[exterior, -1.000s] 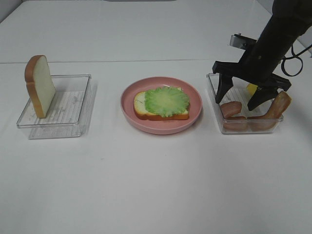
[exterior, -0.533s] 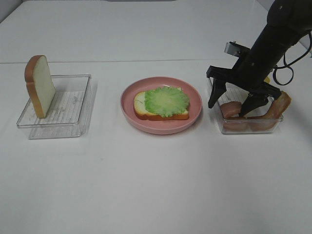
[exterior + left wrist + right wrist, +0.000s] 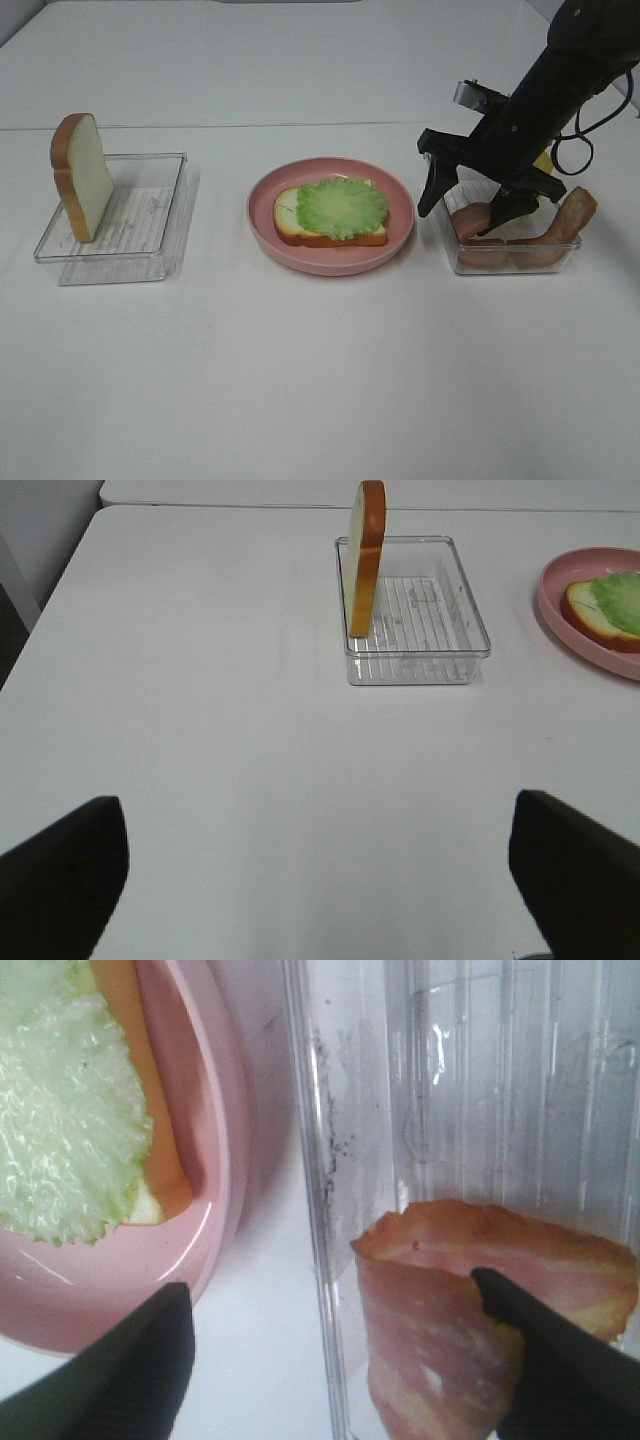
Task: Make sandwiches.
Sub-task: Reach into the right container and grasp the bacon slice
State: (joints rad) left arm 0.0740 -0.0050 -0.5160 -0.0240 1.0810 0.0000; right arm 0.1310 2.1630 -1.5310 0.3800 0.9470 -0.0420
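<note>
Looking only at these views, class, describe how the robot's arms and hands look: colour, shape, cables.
The right arm is matt black, with a black cable looping beside it and a silvery bracket near the wrist. The right hand is black, with two tapering fingers. Of the left hand only two dark, blunt finger ends show.

I could read nothing: no word, number, label or brand showed on anything. The only marks were faint grey lines and a small square outline on the floor of the clear tray, straight ahead of my left gripper, too fine to make out as writing.
</note>
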